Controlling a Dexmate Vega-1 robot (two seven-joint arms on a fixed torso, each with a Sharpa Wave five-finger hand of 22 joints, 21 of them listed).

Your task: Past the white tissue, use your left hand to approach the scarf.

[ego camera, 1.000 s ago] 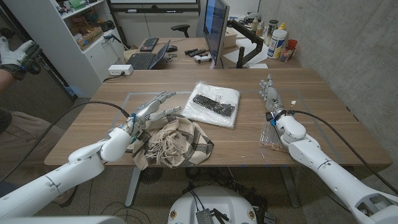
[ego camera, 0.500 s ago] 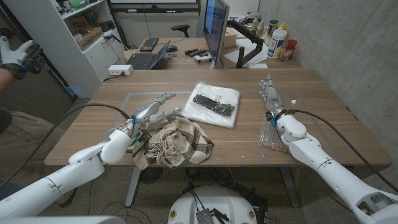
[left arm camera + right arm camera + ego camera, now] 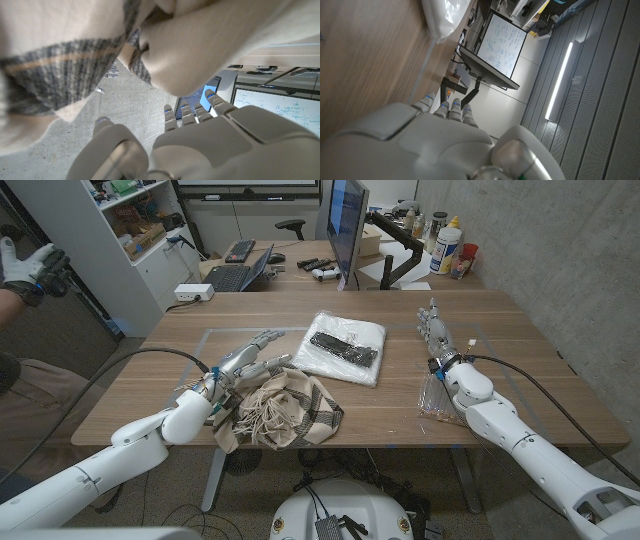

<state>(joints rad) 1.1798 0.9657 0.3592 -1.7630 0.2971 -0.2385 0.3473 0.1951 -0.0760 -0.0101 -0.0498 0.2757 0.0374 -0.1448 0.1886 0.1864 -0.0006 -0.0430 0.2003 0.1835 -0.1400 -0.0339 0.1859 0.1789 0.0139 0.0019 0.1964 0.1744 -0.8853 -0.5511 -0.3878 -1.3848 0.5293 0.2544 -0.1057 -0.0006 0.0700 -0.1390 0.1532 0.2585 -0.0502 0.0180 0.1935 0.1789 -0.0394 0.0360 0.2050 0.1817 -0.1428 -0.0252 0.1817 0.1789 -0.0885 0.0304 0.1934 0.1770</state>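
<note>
The scarf (image 3: 288, 412), a crumpled beige and grey checked cloth with fringe, lies near the table's front edge. My left hand (image 3: 232, 368) is at its left far corner, fingers spread and reaching over the cloth's edge, holding nothing. In the left wrist view the scarf (image 3: 65, 55) looms close in front of the left hand (image 3: 210, 140). The white tissue pack (image 3: 342, 347), with a black remote on it, lies just beyond the scarf. My right hand (image 3: 438, 340) hovers edge-down above the table on the right, fingers straight, empty.
A clear plastic bag (image 3: 432, 398) lies beside my right wrist. A monitor (image 3: 346, 225), a laptop and bottles stand on the desk behind the table (image 3: 520, 350). A person's gloved hand (image 3: 30, 265) is raised at the far left. A cable trails from my left arm.
My left hand has crept slightly closer over the scarf's edge. The right arm, scarf and tissue pack have stayed put.
</note>
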